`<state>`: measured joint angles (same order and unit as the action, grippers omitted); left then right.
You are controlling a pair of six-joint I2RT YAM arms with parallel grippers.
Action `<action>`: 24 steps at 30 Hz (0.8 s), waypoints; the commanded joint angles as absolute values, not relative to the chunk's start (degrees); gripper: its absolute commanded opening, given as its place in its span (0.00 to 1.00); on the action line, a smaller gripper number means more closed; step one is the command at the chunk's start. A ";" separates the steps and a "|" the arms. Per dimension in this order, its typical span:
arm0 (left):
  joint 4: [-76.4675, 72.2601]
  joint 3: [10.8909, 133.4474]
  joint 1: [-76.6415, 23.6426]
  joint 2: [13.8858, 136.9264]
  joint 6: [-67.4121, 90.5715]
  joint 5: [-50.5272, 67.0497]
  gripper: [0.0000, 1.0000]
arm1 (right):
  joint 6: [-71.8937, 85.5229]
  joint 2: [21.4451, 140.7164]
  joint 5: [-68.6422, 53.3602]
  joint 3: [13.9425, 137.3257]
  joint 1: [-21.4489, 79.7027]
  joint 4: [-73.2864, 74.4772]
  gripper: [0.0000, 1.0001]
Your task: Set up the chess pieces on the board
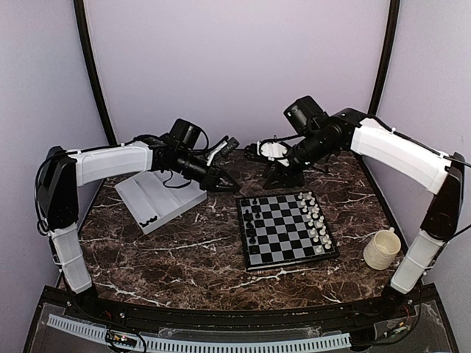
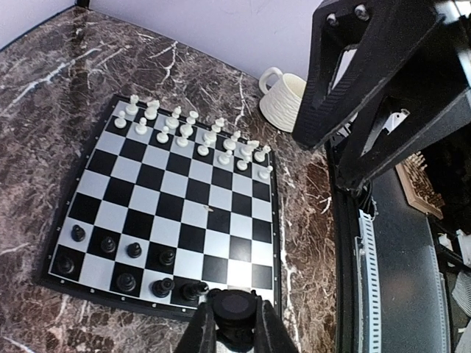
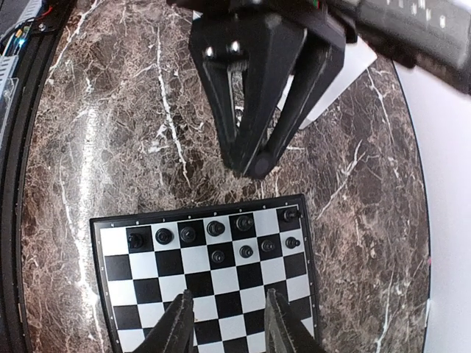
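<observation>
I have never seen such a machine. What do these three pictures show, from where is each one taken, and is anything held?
These are two robot arms fixed at the near edge of a dark marble-patterned table. The wide picture comes from a camera above and behind them; the other two come from a camera on each wrist. On the table lie a small black-and-white chessboard, with tiny white chessmen along one side and tiny black chessmen along the other, a white two-compartment tray and a cream-coloured mug. The left gripper pinches one black chess piece. The right gripper is open and holds nothing.
</observation>
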<state>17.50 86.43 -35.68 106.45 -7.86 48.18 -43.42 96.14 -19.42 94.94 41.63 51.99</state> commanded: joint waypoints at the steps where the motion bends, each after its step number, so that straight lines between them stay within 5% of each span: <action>1: 18.95 87.86 -36.46 107.04 -3.44 54.06 0.05 | -45.36 98.63 -17.28 97.69 43.58 51.57 0.34; 6: 7.87 85.75 -36.14 106.08 11.22 46.41 0.03 | -32.11 99.66 -8.25 97.00 44.43 41.46 0.32; 8: -7.21 79.86 -36.10 102.60 21.61 41.22 0.03 | -25.29 97.30 -6.07 94.39 43.60 35.15 0.31; 13: -36.91 66.86 -36.27 95.23 41.46 28.74 0.04 | -13.77 97.93 -22.91 96.91 36.99 32.24 0.32; 24: -50.37 64.52 -36.58 96.32 55.27 20.23 0.04 | -10.98 100.84 -27.73 100.31 37.76 30.41 0.38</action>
